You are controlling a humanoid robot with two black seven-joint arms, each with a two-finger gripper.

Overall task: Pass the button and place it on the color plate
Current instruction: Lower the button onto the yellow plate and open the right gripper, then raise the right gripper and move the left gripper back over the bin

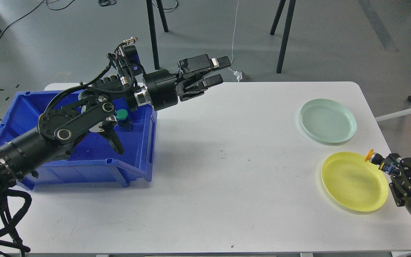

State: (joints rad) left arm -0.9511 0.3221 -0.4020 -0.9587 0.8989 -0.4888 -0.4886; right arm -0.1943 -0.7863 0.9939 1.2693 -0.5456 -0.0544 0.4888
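My right gripper (387, 167) is at the table's right edge, shut on the yellow-capped button (373, 157). The button's cap sits over the right rim of the yellow plate (351, 180). A pale green plate (328, 120) lies behind the yellow one. My left gripper (218, 71) is open and empty, held in the air above the back of the table, right of the blue bin (84, 157). A green-capped button (122, 117) stands in the bin, partly behind my left arm.
The white table (227, 171) spreads between the bin and the plates. Black stand legs (284, 35) and a white cable are on the floor behind the table.
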